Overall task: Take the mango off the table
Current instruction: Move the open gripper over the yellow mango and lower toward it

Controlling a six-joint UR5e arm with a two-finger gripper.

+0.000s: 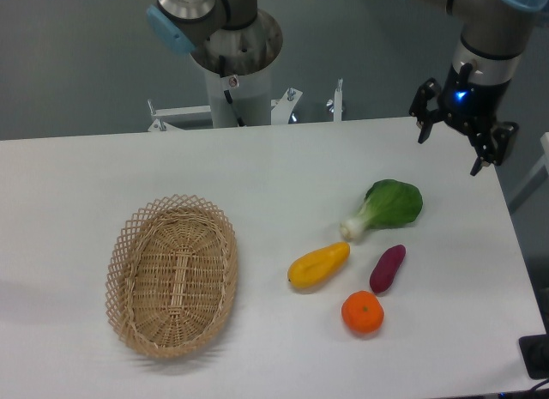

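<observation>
The mango (318, 265), a smooth yellow-orange tapered fruit, lies on the white table (77, 184) right of centre. My gripper (449, 154) hangs above the table's far right corner, well away from the mango, up and to its right. Its two dark fingers (424, 127) are spread apart with nothing between them.
An oval wicker basket (172, 275) sits left of the mango. A purple sweet potato (388, 269) and an orange tangerine (362, 312) lie just right of the mango. A green leafy vegetable (384, 208) lies behind them. The table's right edge runs close by.
</observation>
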